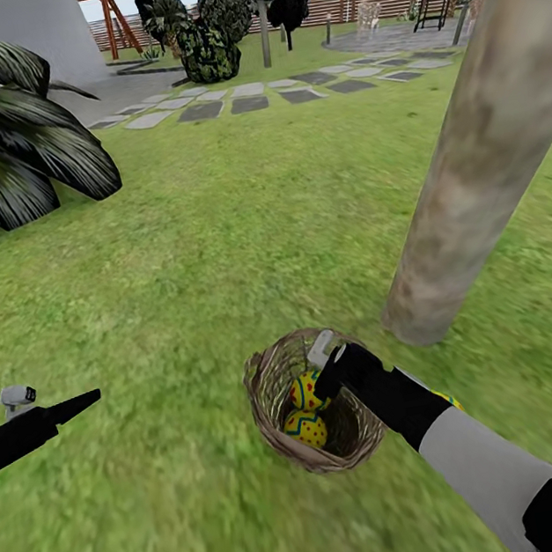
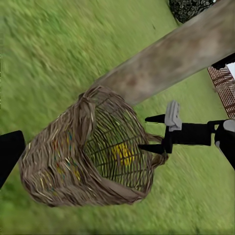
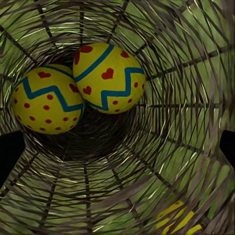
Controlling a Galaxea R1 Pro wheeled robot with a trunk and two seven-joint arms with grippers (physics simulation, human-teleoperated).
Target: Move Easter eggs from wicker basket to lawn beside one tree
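Reaching into the wicker basket (image 1: 310, 404) on the lawn (image 1: 218, 249) beside the tree (image 1: 470, 147), the right gripper (image 2: 152, 132) had jaws apart over two Easter eggs (image 3: 78, 90) inside, likely lining up a pick; left gripper (image 1: 82, 401) idled aside, jaw state unclear.

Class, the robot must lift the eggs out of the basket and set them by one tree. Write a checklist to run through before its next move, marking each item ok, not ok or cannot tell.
1. Right claw over the basket opening: ok.
2. Right claw open: ok; its fingers stand apart in the left wrist view.
3. Eggs reachable: ok; two eggs lie side by side at the basket's bottom.
4. Third egg out and lying by the tree: cannot tell.
5. Tree trunk close by: ok, just beyond the basket.
6. Left claw out of the way: ok.
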